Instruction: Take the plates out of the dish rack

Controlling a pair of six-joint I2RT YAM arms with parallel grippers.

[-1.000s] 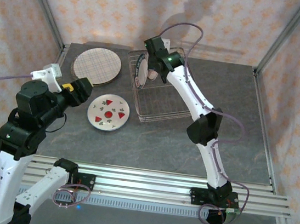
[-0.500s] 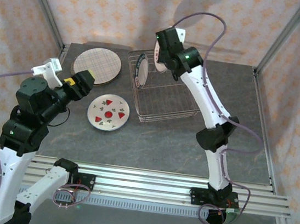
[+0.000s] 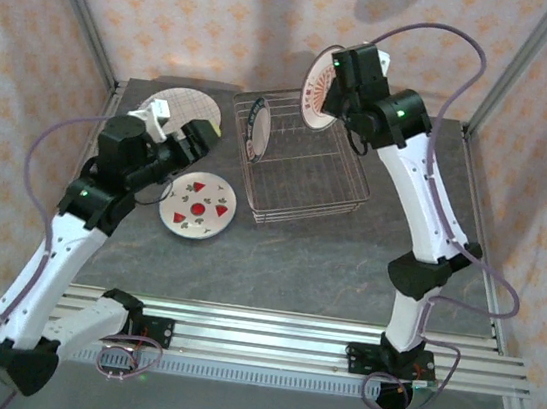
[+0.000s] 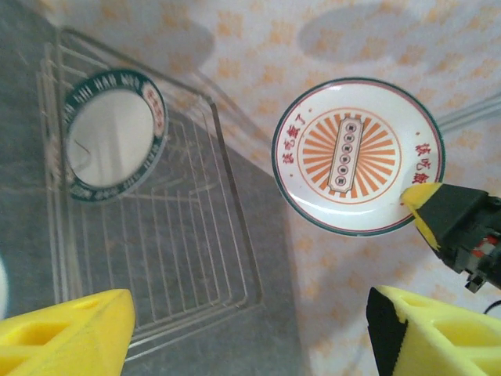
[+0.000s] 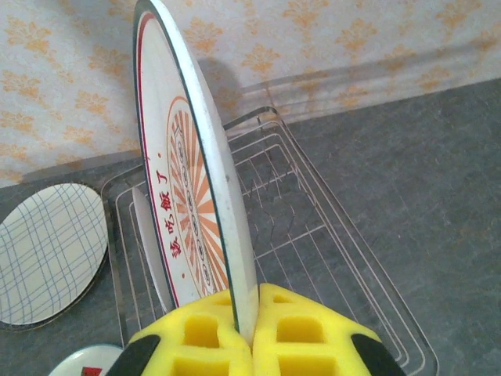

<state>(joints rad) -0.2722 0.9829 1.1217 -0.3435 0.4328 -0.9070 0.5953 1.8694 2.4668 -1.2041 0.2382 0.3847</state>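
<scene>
So my right gripper (image 5: 249, 329) is clamped tight on the rim of the orange sunburst plate (image 5: 184, 196). I'm holding it on edge, up in the air over the far edge of the dish rack (image 3: 311, 209) and clear of the wires. My left gripper (image 3: 202, 138) has its fingers spread wide with nothing between them, hovering over the far left part of the table (image 3: 346, 265), right by the beige plaid plate (image 3: 188, 105) lying flat in the far left corner. The rack sits by the table's far edge, roughly mid-way along. One dark-rimmed plate (image 3: 256, 130) stands upright at the rack's left end. The white red-fruit plate (image 3: 198, 205) lies flat on the table, just off the rack's near left corner
</scene>
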